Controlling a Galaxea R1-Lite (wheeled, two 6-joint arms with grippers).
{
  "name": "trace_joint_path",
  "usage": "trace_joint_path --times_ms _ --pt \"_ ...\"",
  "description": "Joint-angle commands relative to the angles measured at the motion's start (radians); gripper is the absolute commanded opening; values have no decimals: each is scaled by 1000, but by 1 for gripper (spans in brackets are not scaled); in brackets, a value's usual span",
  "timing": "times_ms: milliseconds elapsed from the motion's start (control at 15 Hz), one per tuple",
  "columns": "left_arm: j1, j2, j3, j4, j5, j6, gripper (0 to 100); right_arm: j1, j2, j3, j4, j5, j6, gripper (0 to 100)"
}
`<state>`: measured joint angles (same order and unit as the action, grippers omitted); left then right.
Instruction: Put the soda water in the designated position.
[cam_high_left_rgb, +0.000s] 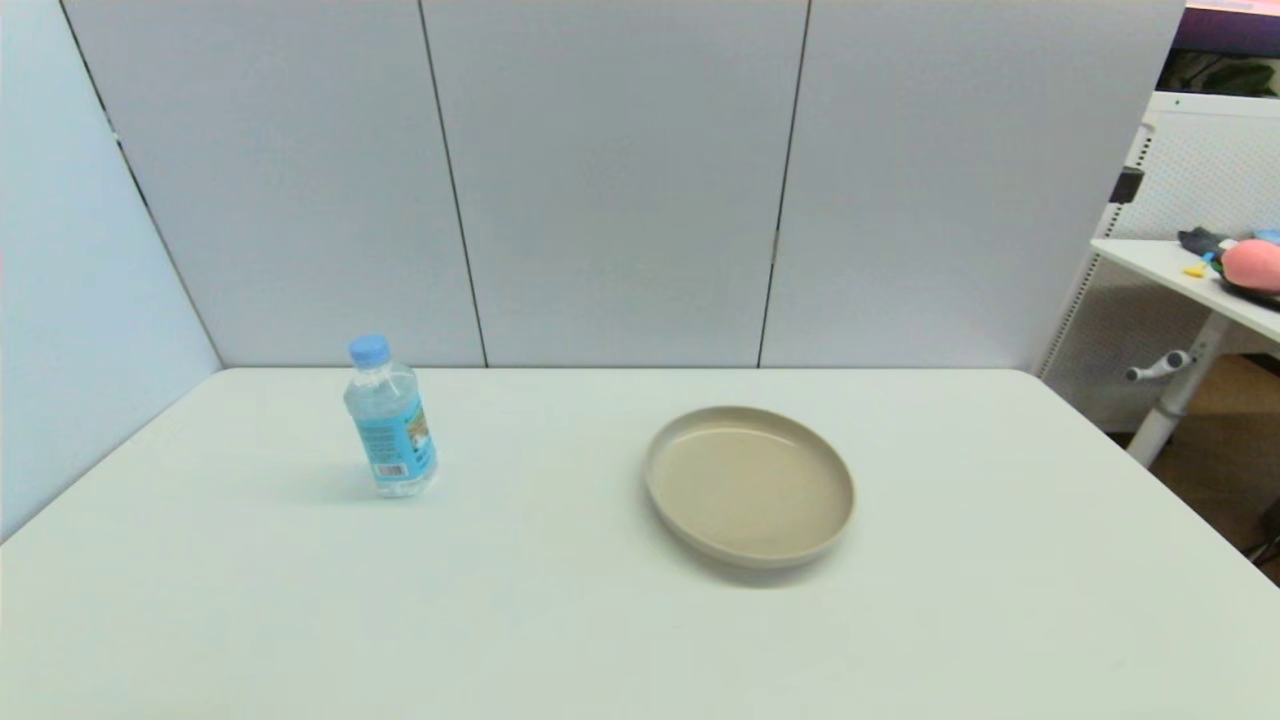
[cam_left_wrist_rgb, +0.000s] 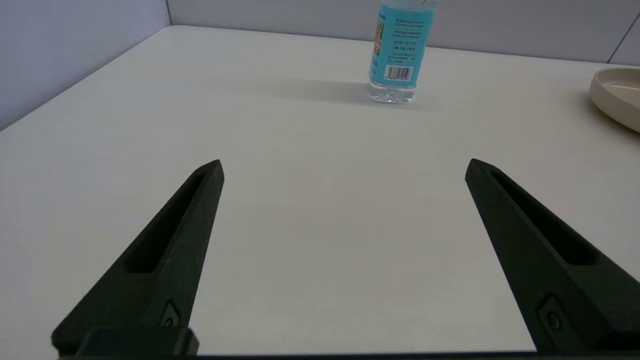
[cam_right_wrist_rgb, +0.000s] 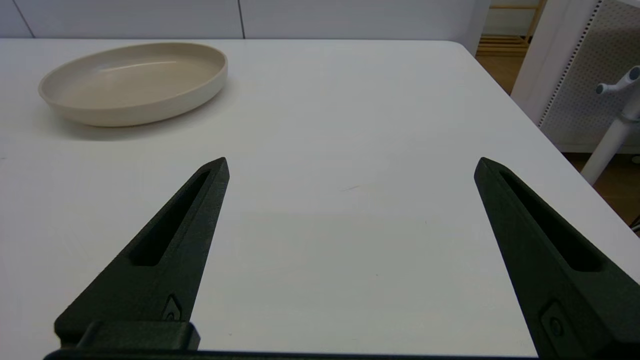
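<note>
Looking down from the head camera: one soda water (cam_high_left_rgb: 390, 420) bottle, upright, on the left-rear part of the white table (cam_high_left_rgb: 560, 620); one beige plate (cam_high_left_rgb: 750, 485), nothing on it, right of centre and well apart from the bottle. Grey partition panels (cam_high_left_rgb: 600, 180) close off the back and left. One second white table (cam_high_left_rgb: 1190, 275) off to the right holds a pink item and some small clutter, too small to identify. Neither arm shows here.

Left wrist view: left gripper (cam_left_wrist_rgb: 344, 165) low over bare tabletop at the near side, two black fingers spread wide, holding nothing. Bottle stands ahead of it, barcode facing the camera, cap cut off by the frame. Plate edge just visible off to one side.

Right wrist view: right gripper (cam_right_wrist_rgb: 351, 162) also low over the table, two fingers wide apart, holding nothing. Plate ahead toward the robot's left. Table's right edge, wood floor and a white perforated panel (cam_right_wrist_rgb: 585, 85) beyond.
</note>
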<state>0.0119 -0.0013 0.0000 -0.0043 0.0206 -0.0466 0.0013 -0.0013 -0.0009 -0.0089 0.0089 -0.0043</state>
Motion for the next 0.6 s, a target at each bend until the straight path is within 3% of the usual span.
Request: trace_joint_path --times_ms 67,600 --pt "0 1 0 0 1 -1 100 0 1 1 0 0 0 100" --pt "0 1 0 0 1 -1 100 0 1 -1 0 0 0 100"
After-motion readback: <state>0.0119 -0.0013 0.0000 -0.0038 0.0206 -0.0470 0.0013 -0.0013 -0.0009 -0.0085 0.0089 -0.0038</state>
